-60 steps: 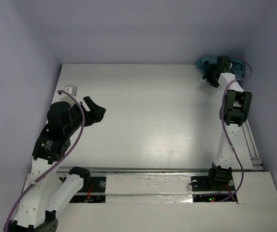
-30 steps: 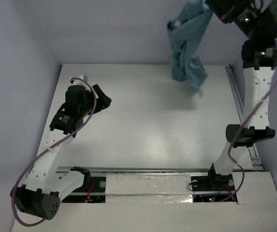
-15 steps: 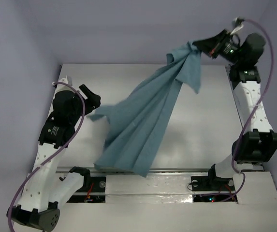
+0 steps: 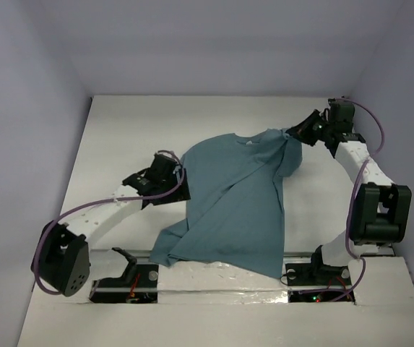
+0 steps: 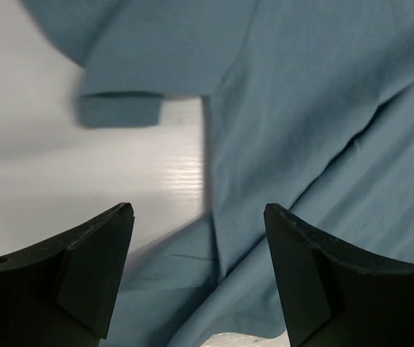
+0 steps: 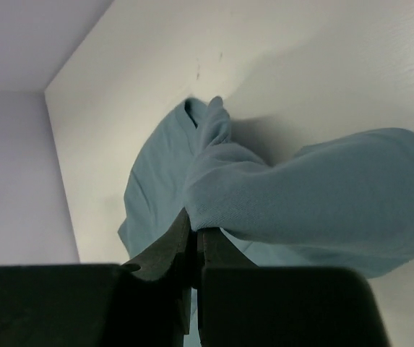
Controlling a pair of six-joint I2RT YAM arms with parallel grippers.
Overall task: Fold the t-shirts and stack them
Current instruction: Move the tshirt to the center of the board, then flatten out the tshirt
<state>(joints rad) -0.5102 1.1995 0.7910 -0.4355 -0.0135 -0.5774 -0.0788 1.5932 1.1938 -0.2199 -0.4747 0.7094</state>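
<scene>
A teal-blue t-shirt (image 4: pixel 228 202) lies spread on the white table (image 4: pixel 120 123), collar toward the far side, its hem reaching over the near edge. My right gripper (image 4: pixel 294 134) is raised at the shirt's right shoulder, shut on a bunched fold of the cloth (image 6: pixel 315 195); in the right wrist view its jaws (image 6: pixel 196 230) pinch the fabric. My left gripper (image 4: pixel 183 181) hovers at the shirt's left side, open. In the left wrist view its fingers (image 5: pixel 91 267) stand wide apart above the t-shirt (image 5: pixel 300 108) and a sleeve (image 5: pixel 120 108), with nothing between them.
Lavender walls close in the table on the left, far side and right. A rail and a white strip (image 4: pixel 192 278) run along the near edge between the arm bases. Bare table shows left and right of the shirt.
The shirt, stretched in the air half a second ago, now lies spread on the table. My right gripper came down with it. My left gripper moved right to the shirt's left edge.
</scene>
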